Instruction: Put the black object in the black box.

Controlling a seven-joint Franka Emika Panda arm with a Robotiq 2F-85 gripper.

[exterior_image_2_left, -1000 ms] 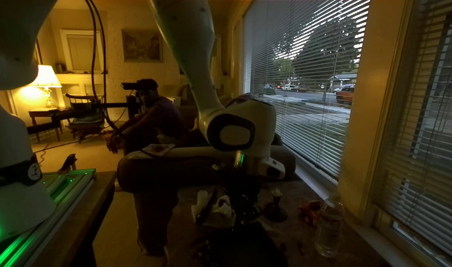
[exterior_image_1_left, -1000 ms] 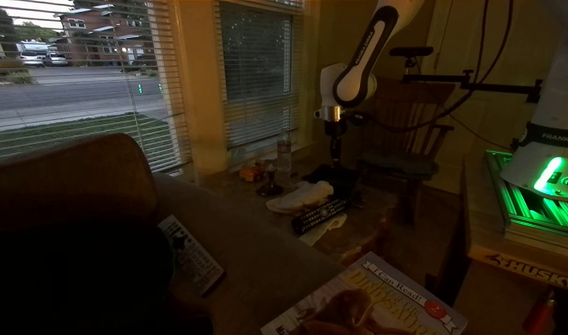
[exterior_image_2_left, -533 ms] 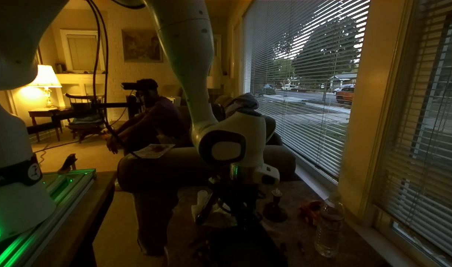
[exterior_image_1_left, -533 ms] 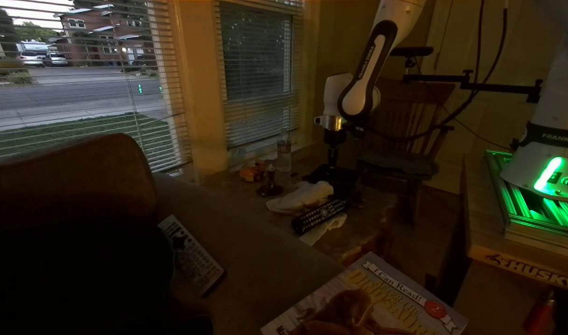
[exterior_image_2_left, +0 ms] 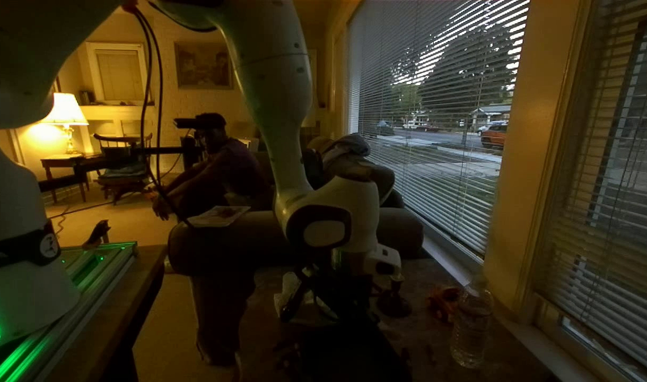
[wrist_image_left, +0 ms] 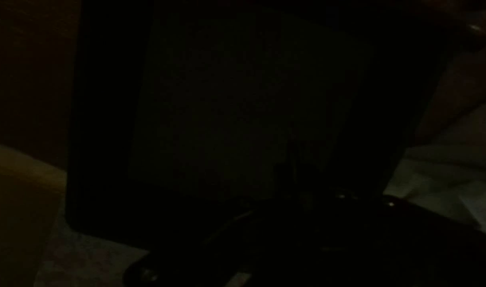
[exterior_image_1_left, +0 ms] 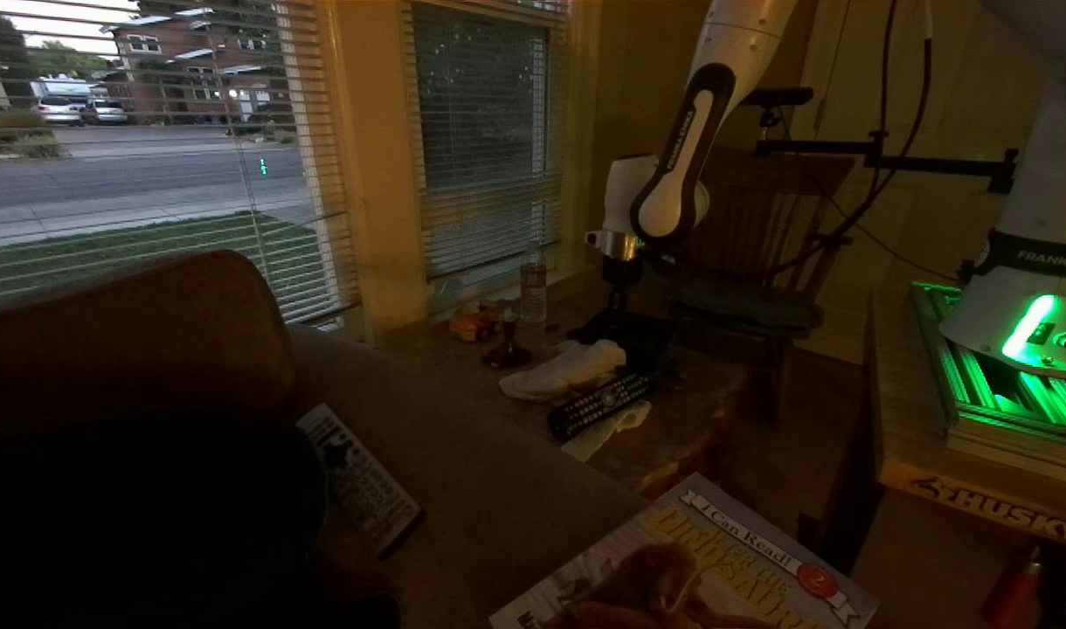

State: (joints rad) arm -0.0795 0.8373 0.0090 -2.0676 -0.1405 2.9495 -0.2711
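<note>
Box [wrist_image_left: 227,91] on table [exterior_image_1_left: 673,428]: wrist view's v. dark, but I can make out no obj. on its floor. Claw [exterior_image_1_left: 618,303] hangs over box or right at its rim, height unclear; in the wrist view it shows against the floor toward 5 o'clock. It's nearly shut; can't see if there's anything in it: black on black.

Task's thing could be the remote [exterior_image_1_left: 600,404], the clearest black obj. I can pick out. In an exterior view it lies at 7 o'clock from box, across the white cloth [exterior_image_1_left: 568,371], outside the rim. If so, nothing's done yet: grasp, lift, carry & release all left, & claw would need to go toward 7 o'clock first.

Or obj. could be some smaller dark thing held in claw. Then most is done, w/ only lowering, letting go & backing off left. Too dim to be sure. In that same view, candlestick [exterior_image_1_left: 508,336] at 9 o'clock & bottle [exterior_image_1_left: 533,293] at 10 stand apart from box, so prob. no bother either way.
</note>
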